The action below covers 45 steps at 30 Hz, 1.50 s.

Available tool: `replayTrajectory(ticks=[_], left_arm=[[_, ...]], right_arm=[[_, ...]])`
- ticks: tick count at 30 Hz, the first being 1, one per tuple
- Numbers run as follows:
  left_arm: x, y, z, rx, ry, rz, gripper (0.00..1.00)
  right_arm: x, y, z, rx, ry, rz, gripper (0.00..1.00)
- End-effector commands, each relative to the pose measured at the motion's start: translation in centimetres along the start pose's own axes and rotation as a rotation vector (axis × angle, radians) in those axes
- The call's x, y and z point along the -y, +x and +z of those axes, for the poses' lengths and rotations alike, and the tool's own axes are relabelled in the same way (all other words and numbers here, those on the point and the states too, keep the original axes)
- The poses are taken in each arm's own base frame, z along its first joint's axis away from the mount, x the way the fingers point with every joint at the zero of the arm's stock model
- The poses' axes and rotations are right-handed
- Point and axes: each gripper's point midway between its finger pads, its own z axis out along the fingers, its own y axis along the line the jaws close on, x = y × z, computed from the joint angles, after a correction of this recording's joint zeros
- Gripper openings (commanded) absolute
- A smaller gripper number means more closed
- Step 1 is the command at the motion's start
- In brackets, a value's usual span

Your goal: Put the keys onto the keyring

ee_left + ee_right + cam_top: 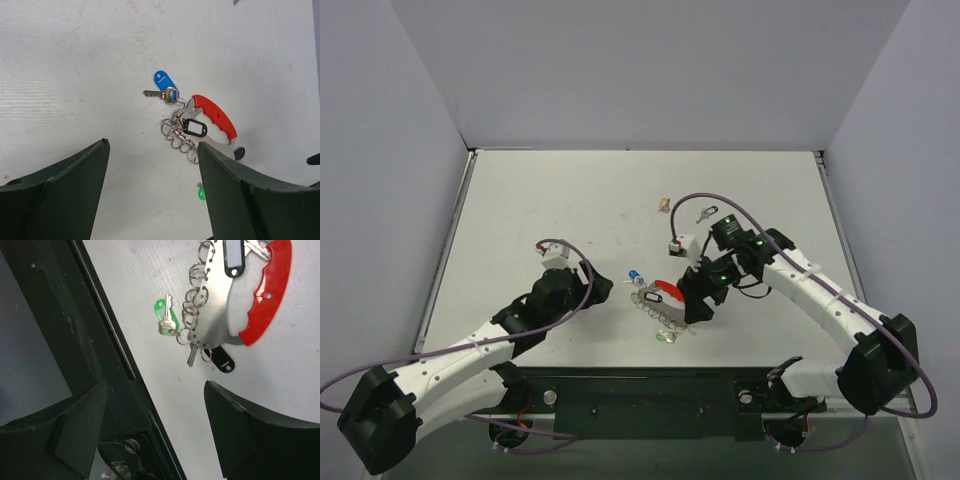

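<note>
The keyring (663,293) is a flat metal plate with a red grip (216,116) and a row of split rings (179,138); it lies near the table's middle. A key with a blue tag (164,81) lies at its upper end. A green-tagged key (166,320) lies beside the rings, and a bare key (192,355) hangs next to a black tag (222,360). Another key (705,212) lies alone farther back. My left gripper (154,144) is open and empty, just left of the rings. My right gripper (155,385) is open and empty, right of the red grip.
A yellow-tagged key rests behind the keyring. The black base rail (100,330) runs along the table's near edge, close under my right gripper. Grey walls close in the table at the back and sides.
</note>
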Motion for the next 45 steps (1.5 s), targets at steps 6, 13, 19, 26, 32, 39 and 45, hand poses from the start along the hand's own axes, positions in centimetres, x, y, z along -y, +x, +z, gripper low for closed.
replayTrajectory(ticks=[6, 13, 19, 26, 32, 39, 45], left_arm=[[-0.9, -2.1, -3.0, 0.097, 0.054, -0.072, 0.81], [-1.6, -2.2, -4.2, 0.133, 0.075, -0.115, 0.82], [-1.4, -2.4, -4.4, 0.142, 0.09, -0.11, 0.82], [-1.1, -1.9, -4.2, 0.117, 0.102, -0.103, 0.81], [-1.0, -2.0, -4.3, 0.115, 0.108, -0.094, 0.81], [-1.1, -1.9, -4.4, 0.117, 0.11, -0.094, 0.81], [-0.8, -1.9, -4.3, 0.111, 0.117, -0.09, 0.81]], right_arm=[[0.7, -3.0, 6.4, -0.139, 0.109, 0.233, 0.6], [1.9, -4.1, 9.0, -0.143, 0.153, 0.344, 0.44], [2.3, -2.9, 10.9, -0.203, 0.172, 0.354, 0.38], [3.6, -1.9, 11.1, -0.235, 0.247, 0.352, 0.38], [4.0, -1.1, 11.7, -0.268, 0.256, 0.372, 0.37], [4.0, -0.7, 12.2, -0.285, 0.252, 0.386, 0.35], [3.9, -0.4, 12.7, -0.301, 0.234, 0.41, 0.29]])
